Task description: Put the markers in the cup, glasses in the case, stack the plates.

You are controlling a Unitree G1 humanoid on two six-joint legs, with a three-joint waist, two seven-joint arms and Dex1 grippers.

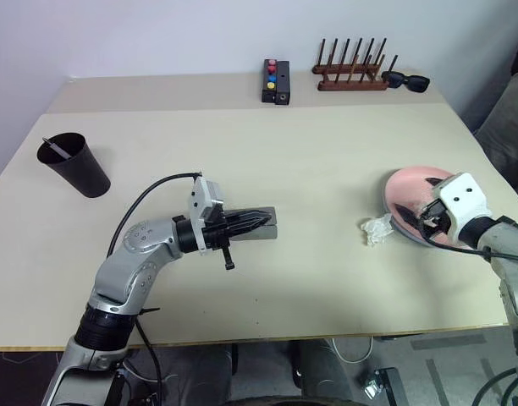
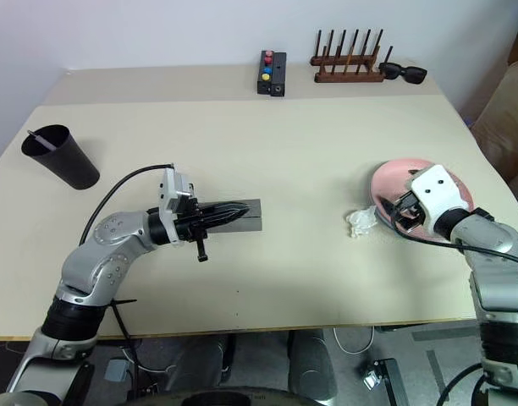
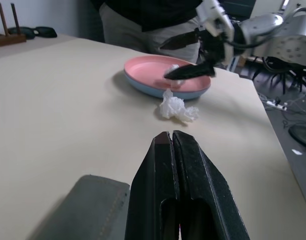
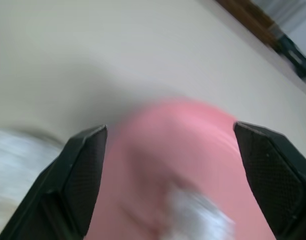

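Nearest us, our left gripper [image 1: 263, 222] is clenched empty over the grey case [image 1: 261, 227]. Our right gripper [image 4: 168, 165] gapes wide above the pink plate [image 1: 407, 188], stacked on the blue plate [image 3: 143, 89]. Far left stands the cup [image 1: 75, 165] holding a marker [image 1: 56, 148].

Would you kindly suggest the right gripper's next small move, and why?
Probably lift the right gripper clear: its fingers stand wide open over the pink plastic plate, already stacked on the light blue plate, holding nothing. A crumpled white tissue lies beside them.

Closed left gripper [image 3: 171, 136], grey case [image 3: 88, 207], stacked plates [image 3: 153, 75]
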